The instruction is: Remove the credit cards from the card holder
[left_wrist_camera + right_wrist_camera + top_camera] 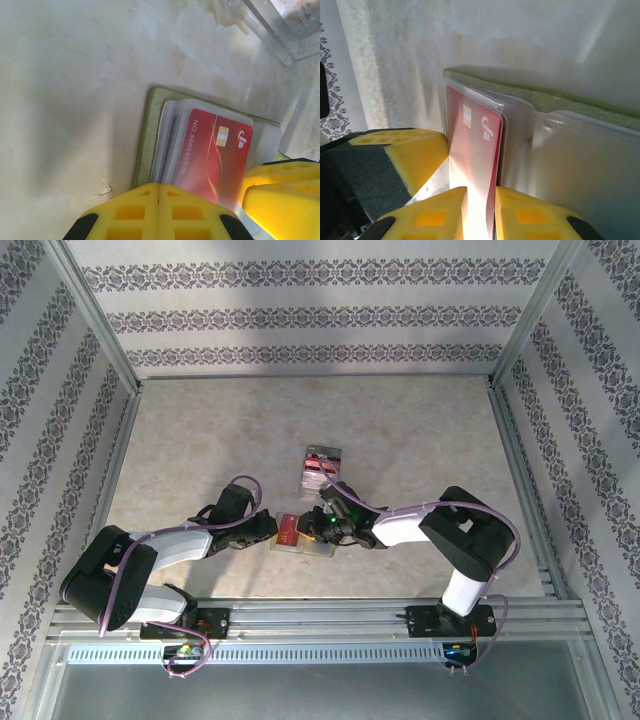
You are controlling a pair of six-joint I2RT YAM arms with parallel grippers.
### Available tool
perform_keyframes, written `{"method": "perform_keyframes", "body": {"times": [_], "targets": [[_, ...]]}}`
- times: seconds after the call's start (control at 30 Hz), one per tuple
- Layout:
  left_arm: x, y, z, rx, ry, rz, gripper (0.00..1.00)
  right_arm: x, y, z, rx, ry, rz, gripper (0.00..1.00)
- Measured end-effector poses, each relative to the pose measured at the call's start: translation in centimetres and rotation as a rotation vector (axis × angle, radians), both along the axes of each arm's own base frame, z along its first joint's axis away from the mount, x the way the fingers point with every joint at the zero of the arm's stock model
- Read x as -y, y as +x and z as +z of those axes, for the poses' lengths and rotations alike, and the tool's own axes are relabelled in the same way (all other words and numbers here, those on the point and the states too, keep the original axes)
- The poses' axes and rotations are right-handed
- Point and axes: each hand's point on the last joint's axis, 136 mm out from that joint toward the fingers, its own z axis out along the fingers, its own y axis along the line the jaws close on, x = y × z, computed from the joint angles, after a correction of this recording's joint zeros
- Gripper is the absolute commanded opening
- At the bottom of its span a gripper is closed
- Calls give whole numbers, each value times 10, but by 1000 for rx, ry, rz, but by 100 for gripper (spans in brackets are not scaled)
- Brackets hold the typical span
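Marble-look table [200,440]: wallet [144,150] lies open toward the near edge. I judge the left gripper [158,189], fingers together, pins its edge as an anchor; the right gripper [481,196] closes on the red card [215,155] to draw it out.

Red card [288,531] seen between left gripper [268,530] and right gripper [318,527] | wallet [308,550] laid beneath both | clear tray [322,468] set just beyond right gripper

Both arms bend low toward the card holder [144,150], the left gripper [159,194] at its left edge with fingers pressed together, the right gripper [480,200] at its right, fingers closing on a red credit card [472,145].
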Motion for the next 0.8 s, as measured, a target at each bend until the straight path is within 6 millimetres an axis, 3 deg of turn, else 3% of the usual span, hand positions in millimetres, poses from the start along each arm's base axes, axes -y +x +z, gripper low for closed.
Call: {"method": "perform_keyframes", "body": {"times": [0.43,0.8], "targets": [[0,0,0,1,2,1,0,1,0,-2,0,11,0,17],[0,0,0,0,3,2,0,-4,1,-2,-7,42,4,21]]}}
